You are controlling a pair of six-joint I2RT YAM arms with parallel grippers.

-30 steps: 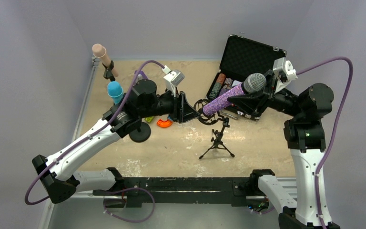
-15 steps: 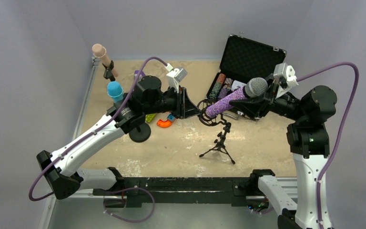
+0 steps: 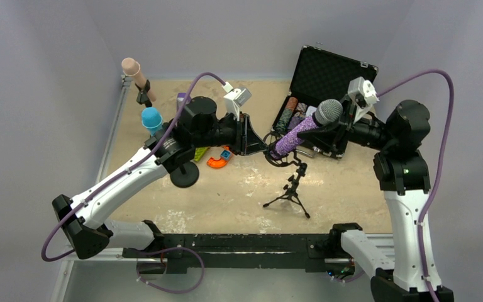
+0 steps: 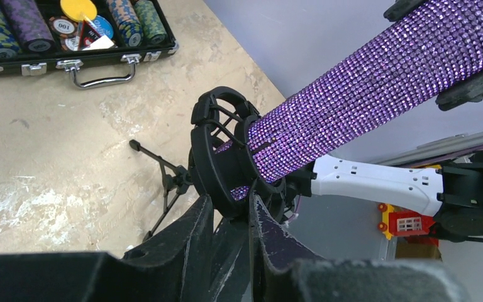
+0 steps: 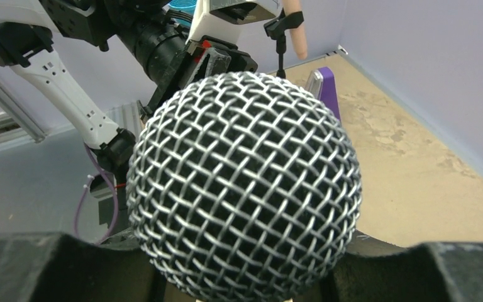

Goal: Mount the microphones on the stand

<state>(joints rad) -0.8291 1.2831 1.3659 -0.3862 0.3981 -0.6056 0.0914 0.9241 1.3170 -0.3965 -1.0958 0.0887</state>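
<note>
Tilted glittery purple microphone (image 3: 299, 130), tail inside shock-mount ring (image 4: 226, 157) of stand (image 3: 291, 189); left gripper (image 4: 229, 204) pinching the ring's rim; right gripper (image 3: 324, 126) clamped near mesh head; chip case (image 3: 327, 72) close at 1 o'clock, bare table (image 3: 226, 195) toward 6

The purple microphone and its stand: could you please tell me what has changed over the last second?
The left tool closed on the stand's ring. The right tool shifted the purple microphone slightly left, its tail in the ring. The pink microphone, the blue microphone and the case stayed put.
</note>
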